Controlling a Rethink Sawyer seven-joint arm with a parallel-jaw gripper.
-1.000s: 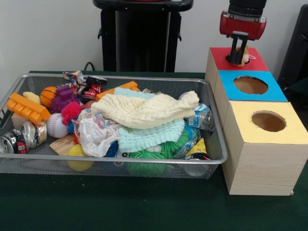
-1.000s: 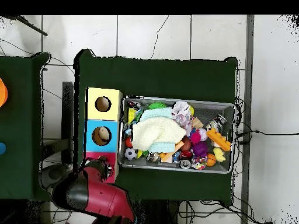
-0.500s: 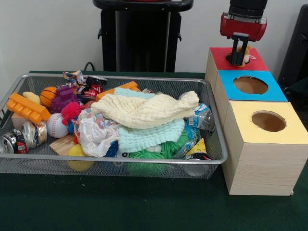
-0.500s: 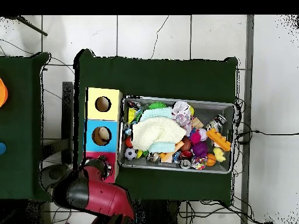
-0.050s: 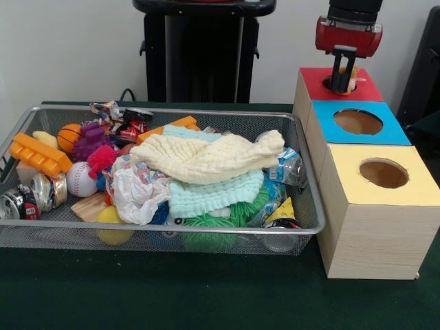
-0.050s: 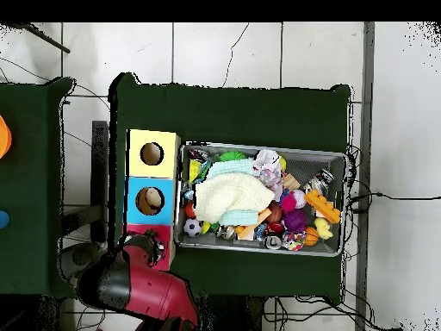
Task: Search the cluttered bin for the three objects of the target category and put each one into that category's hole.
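My gripper (image 5: 339, 81) hangs over the round hole of the red-topped box (image 5: 366, 90), the farthest of three joined wooden boxes. A small tan and pink object (image 5: 352, 80) shows right beside its tip at the hole; whether it is held is unclear. In the overhead view the red arm covers most of the red box (image 6: 138, 234), with the gripper (image 6: 156, 250) at its edge. The wire mesh bin (image 5: 303, 172) left of the boxes is full: a cream cloth (image 5: 206, 157) over a mint cloth (image 5: 214, 194), a baseball (image 5: 80, 179), a small basketball (image 5: 69, 135), crushed cans (image 5: 33, 197).
The blue-topped box (image 5: 390, 132) and yellow-topped box (image 5: 414, 187) stand nearer, each with an open hole. The bin also holds an orange block (image 5: 37, 153), a purple spiky toy (image 5: 89, 141), a green spiky ball (image 5: 206, 232) and a plastic bottle (image 5: 293, 168). Overhead, the bin (image 6: 258, 147) lies right of the boxes.
The gripper has stayed at the same height over the red box's hole. Nothing in the bin has moved.
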